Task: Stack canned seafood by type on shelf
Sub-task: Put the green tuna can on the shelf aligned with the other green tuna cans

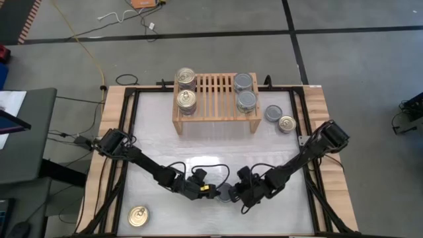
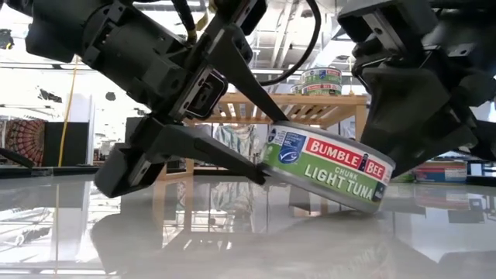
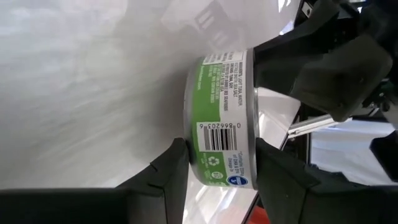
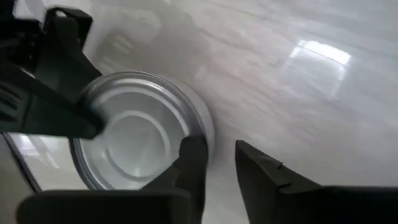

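Green-labelled tuna tin (image 2: pixel 325 164), round, flat and silver-rimmed, sits tilted at the near middle of the glossy white table (image 1: pixel 198 142), one edge lifted off the surface. The left gripper (image 3: pixel 217 163) pinches it across its flat faces, one dark finger on each side of the label band. The right gripper (image 4: pixel 214 163) is just beside the same tin with its jaws slightly spread and nothing between them; one finger lies against the tin's rim (a handover, by the look of it).

To do this step well, I judge the left arm should keep the squeeze firm and centred, since smooth metal faces slip easily, and let the right arm back away before lifting, so the tin is not knocked askew.

On the far side stands the light-wood slatted shelf (image 1: pixel 215 99), carrying two stacks of gold pull-ring cans (image 1: pixel 186 88) on its left end and two stacks of plain silver-grey cans (image 1: pixel 245 92) on its right. Two loose tins (image 1: pixel 280 118), one grey and one gold, lie on the table right of it, and another gold-topped can (image 1: pixel 137 215) waits at the near left corner.
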Tool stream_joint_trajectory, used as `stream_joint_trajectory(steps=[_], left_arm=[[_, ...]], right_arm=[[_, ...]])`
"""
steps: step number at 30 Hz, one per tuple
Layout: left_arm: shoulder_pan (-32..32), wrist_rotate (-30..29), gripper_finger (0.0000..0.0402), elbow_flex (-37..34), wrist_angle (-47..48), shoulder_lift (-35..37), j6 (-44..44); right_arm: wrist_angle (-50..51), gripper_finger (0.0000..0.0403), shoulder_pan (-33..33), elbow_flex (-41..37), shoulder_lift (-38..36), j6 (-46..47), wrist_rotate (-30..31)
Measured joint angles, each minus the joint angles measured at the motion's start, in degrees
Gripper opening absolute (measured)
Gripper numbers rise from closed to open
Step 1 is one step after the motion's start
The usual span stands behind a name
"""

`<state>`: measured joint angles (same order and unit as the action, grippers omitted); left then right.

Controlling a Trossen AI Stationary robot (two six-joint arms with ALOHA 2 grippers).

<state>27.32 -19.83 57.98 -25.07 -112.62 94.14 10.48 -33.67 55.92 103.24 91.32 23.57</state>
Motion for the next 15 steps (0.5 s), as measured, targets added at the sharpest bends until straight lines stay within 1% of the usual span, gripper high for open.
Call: stream_joint_trajectory(steps=[4,8,11,15], left_arm=[[-0.4,-0.9,0.0156,0.0,-0.1,0.0,-0.4],[-0.7,-0.8,0.0156,0.0,0.0,0.0,-0.4],[-0.8,-0.5,0.0156,0.0,0.0,0.0,-0.2],[-0.8,-0.4,0.0156,0.0,0.0,0.0,0.0]], right_arm=[[5.9,0.0132,0.0,-0.1,-3.5,-0.4,-1.0],[13.4,0.0151,-0.4,0.0,-8.1,-0.5,-0.9],[19.0,0.0157,-1.3,0.0,-11.5,-1.3,-0.6],[25.8,0.0152,-4.1,0.0,-14.8,-4.2,-0.9]])
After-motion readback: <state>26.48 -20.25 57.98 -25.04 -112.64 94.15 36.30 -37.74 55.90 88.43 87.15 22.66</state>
